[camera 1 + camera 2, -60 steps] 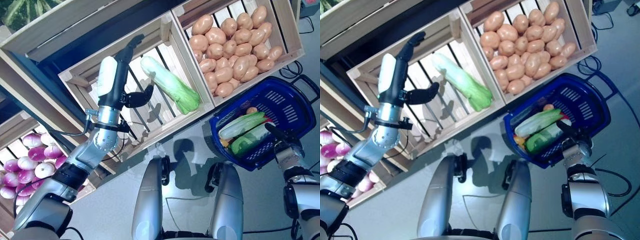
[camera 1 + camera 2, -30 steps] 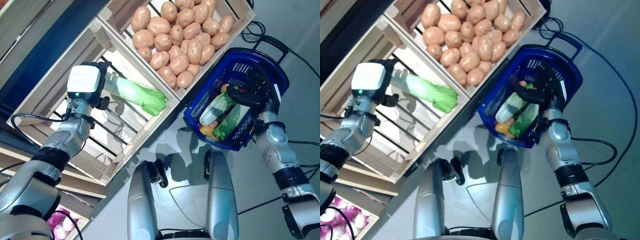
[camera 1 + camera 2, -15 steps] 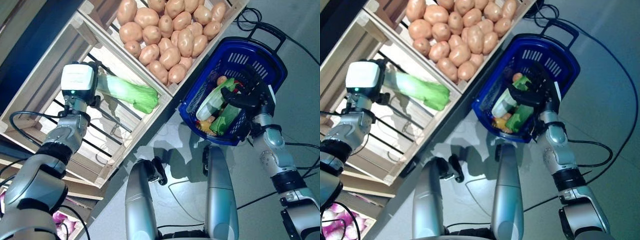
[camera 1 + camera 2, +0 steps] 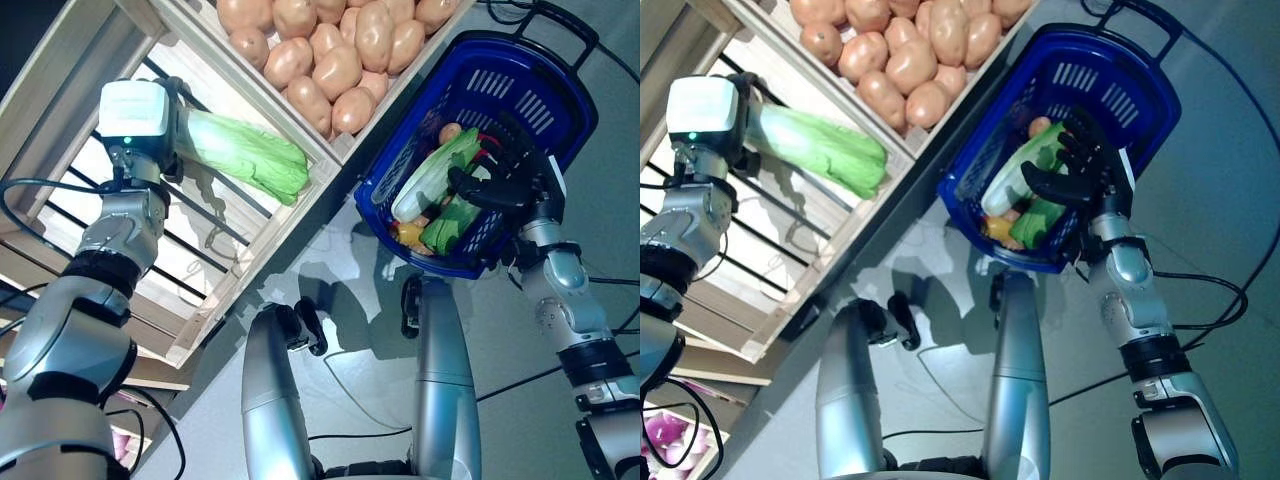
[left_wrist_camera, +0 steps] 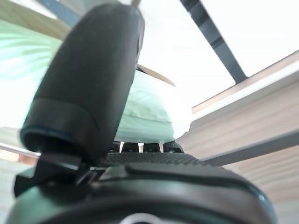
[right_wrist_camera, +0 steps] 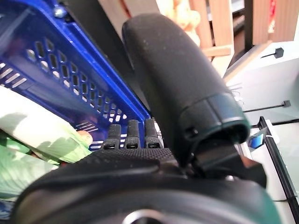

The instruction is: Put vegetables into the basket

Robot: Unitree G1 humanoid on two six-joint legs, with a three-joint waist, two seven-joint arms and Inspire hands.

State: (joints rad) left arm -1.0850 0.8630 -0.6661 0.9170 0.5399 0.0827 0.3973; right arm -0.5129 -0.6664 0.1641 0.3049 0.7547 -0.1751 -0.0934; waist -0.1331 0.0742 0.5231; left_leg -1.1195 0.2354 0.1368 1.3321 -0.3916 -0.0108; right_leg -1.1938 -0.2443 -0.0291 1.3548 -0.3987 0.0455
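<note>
**Cabbage grab at the slatted crate, basket waiting**

Cabbage is the next veg up, as far as I can judge. Using the wooden slatted crate as the landmark and going left to right: the left hand is reached inside the crate, right at the pale stalk end of the long green cabbage, which lies on the slats with its leafy end pointing toward the crate's right wall. The wrist camera box covers most of the hand from above, and the left wrist view only shows the thumb beside the pale stalk, so I can't tell if the hand has actually gripped it.

Just right of that crate is the crate of potatoes. Further right and off the shelf, the blue basket stands on the floor under the right hand, whose fingers are spread open over the inside. It already holds a couple of leafy greens and some small orange bits.

So my read is mid-pick. Next move needs a firm wrap round the stalk, a lift clear of the crate's front edge, then a swing right to the basket.
</note>
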